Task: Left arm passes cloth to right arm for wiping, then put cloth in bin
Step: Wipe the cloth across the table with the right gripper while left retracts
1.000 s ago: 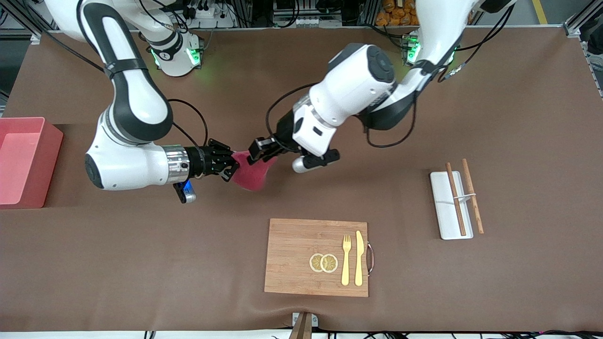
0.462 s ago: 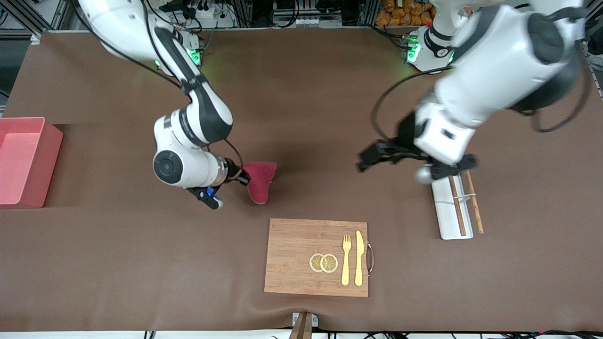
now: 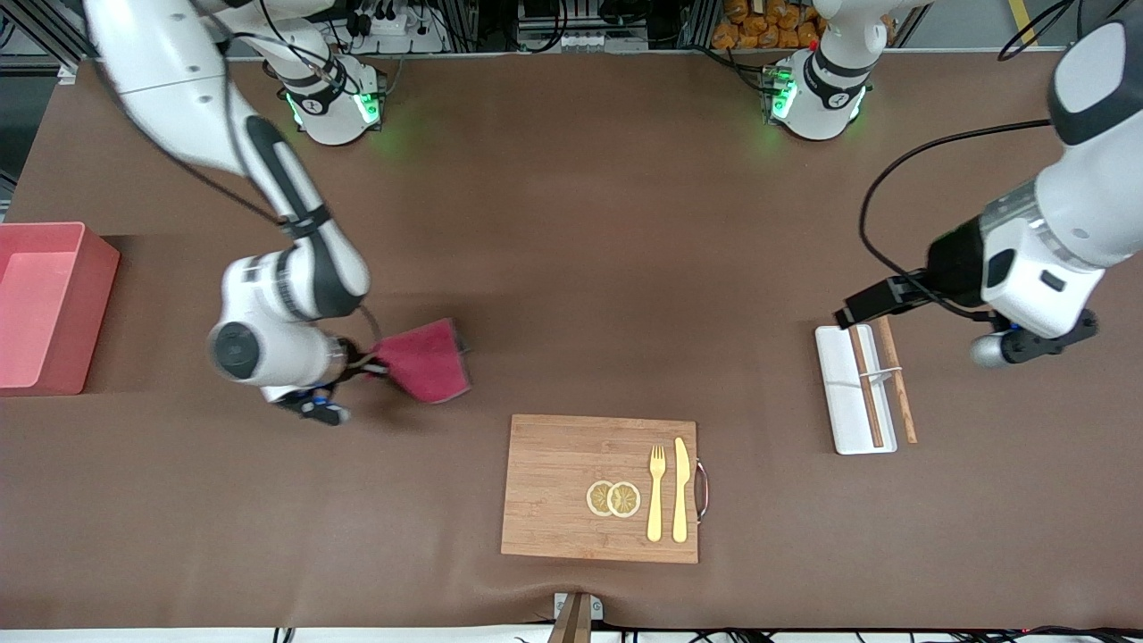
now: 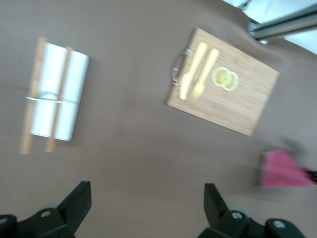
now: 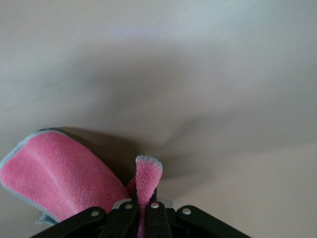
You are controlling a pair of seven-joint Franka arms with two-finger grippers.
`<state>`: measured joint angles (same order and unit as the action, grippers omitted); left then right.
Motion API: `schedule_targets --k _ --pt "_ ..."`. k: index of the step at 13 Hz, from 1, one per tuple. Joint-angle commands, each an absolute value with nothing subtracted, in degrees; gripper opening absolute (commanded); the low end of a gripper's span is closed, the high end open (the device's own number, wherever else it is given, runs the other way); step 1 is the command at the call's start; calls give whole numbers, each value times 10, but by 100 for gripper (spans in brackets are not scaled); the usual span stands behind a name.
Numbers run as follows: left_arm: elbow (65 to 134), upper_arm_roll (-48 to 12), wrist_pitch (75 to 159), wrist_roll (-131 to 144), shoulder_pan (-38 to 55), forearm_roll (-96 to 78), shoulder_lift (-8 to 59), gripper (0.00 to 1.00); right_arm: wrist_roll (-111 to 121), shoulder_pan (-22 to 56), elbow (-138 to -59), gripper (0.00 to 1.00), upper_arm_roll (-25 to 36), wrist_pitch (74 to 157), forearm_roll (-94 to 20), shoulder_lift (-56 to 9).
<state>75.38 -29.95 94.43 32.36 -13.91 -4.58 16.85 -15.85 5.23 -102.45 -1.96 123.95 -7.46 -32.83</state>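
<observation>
At the right arm's end of the brown surface (image 3: 571, 223) stands the salmon-pink rectangular plastic bin (image 3: 54, 308), its paler inside showing. Beside it, toward the middle, the white-and-black right arm (image 3: 286, 277) with the silver wrist reaches down, and its black right gripper (image 3: 362, 364) has its fingers (image 5: 132, 210) pressed together on one edge of the small crimson-pink cloth with a grey edge (image 3: 427, 360) — the right wrist view shows a fold of the cloth pinched between them. The rest of the cloth spreads out from the gripper over the surface toward the middle of the table, farther from the front camera than the wooden cutting board (image 3: 600, 488). On that board lie two pale lemon slices (image 3: 613, 498), a yellow fork (image 3: 656, 492) and a yellow knife (image 3: 680, 489) side by side. Toward the left arm's end sits a narrow white tray (image 3: 848, 393) with two brown wooden chopsticks (image 3: 880, 373) laid along it. The white left arm (image 3: 1054, 241) hangs over that end of the surface, its black left gripper (image 3: 853, 313) above the tray — fingers (image 4: 79, 206) spread wide apart and holding nothing.
</observation>
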Motion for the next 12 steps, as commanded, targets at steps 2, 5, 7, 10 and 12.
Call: schedule_targets --k 2,5,7,10,12 --pt "777 -308 926 300 -144 16 137 100 -1 -71 -1024 0 -33 1237 51 -309" --pt "780 -274 910 246 -141 16 116 100 133 -149 -987 0 -33 1239 139 -309" --pt "798 -197 897 223 -94 15 99 100 181 -187 -959 0 -34 1239 223 -304" --pt "831 -68 894 136 -4 10 62 100 201 -189 -940 0 -34 1233 259 -291" --pt "863 -58 893 115 -4 9 34 100 158 -174 -948 0 -38 1232 257 -298"
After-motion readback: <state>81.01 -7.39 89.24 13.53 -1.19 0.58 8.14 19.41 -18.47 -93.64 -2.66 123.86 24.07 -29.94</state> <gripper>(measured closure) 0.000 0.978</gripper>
